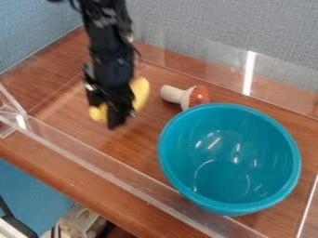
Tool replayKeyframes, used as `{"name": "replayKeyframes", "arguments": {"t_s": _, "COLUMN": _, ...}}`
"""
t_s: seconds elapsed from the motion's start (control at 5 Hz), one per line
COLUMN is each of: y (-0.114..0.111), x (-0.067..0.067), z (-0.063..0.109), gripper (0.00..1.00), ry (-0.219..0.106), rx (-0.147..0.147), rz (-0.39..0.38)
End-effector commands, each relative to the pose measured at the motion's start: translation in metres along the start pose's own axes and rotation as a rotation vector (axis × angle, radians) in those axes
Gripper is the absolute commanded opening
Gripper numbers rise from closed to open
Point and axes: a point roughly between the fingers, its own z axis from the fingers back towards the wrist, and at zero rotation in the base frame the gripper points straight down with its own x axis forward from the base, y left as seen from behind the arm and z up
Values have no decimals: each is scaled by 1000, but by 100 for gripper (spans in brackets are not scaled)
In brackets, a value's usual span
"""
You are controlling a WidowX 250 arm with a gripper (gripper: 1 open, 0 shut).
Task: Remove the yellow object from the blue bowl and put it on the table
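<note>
Now, single view from above and to one side. Black arm dropping in from top edge, approx 11 o'clock of frame centre, wrist pointing straight down at bench [74, 98]. Fingers [114, 109] part-way closed and clamped on yellow object [139, 93], a small curved toy banana; yellow visible both sides of the black fingers, bigger lobe to the right, smaller bit at lower left. Banana low over the wood, close to surface; contact w/ bench not clear, fingertips slightly blurred. Held banana sits at approx 10 o'clock from blue bowl [231, 201], well clear of its rim, i.e. outside the bowl. Blue bowl at lower right of frame, roughly 4 o'clock from centre, upright, glossy teal, inside showing only light reflections. Mushroom toy [187, 94], cream w/ reddish cap, lying on its side on bench at 12 o'clock from bowl, just off the rim, and at 3 o'clock from the banana, near but apart. Bench reddish-brown polished wood. Clear acrylic walls [74, 149] along edges: one running along near side from 9 o'clock down toward 6 o'clock, passing just beside bowl's near rim; another upright panel behind bowl at approx 1 o'clock. Small clear triangular bracket at far corner, approx 12 o'clock, partly hidden by arm. Blue-grey wall behind, top left.
</note>
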Motion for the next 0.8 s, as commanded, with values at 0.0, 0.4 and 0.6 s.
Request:
{"name": "replayKeyframes", "arguments": {"t_s": 0.0, "y": 20, "x": 6, "z": 3, "gripper": 0, "ry": -28, "rx": 29, "rz": 95}}
{"name": "replayKeyframes", "arguments": {"t_s": 0.4, "y": 32, "x": -3, "z": -3, "gripper": 0, "ry": -6, "rx": 48, "rz": 172}}
{"name": "replayKeyframes", "arguments": {"t_s": 0.6, "y": 23, "x": 5, "z": 0, "gripper": 0, "ry": -6, "rx": 53, "rz": 168}}
